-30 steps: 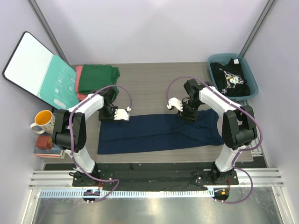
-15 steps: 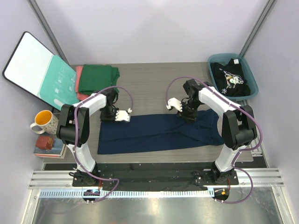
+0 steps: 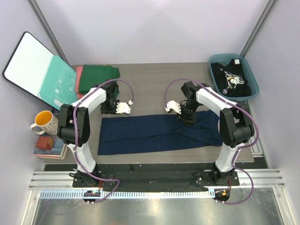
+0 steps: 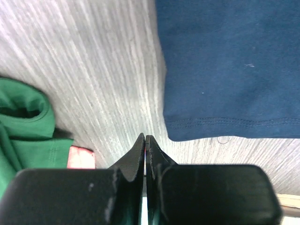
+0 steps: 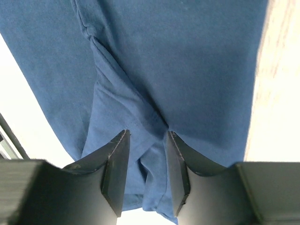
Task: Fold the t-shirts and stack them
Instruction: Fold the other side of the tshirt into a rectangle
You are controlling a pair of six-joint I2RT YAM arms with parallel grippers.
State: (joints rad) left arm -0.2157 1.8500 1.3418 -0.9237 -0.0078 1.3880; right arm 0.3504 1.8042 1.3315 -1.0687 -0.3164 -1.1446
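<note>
Navy t-shirt (image 3: 154, 133) flat; left arm (image 3: 91, 101), right arm (image 3: 212, 101) arched inward.

My right pincer (image 5: 146, 137) hangs over the navy blue t-shirt (image 5: 187, 61), fingers (image 5: 115, 171) parted, with the cloth creased in the gap between them. Bare worktop (image 5: 277, 93) shows along the right edge.

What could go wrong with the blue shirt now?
1. The left claw is shut on nothing, over bare table just off the navy t-shirt. If only the other side gets lifted, the fold may come out crooked.
2. The right claw is open above a wrinkle in the shirt. It might pinch a bunched ridge instead of a clean edge.
3. The folded green t-shirt lies close to the left claw and could get nudged.
</note>
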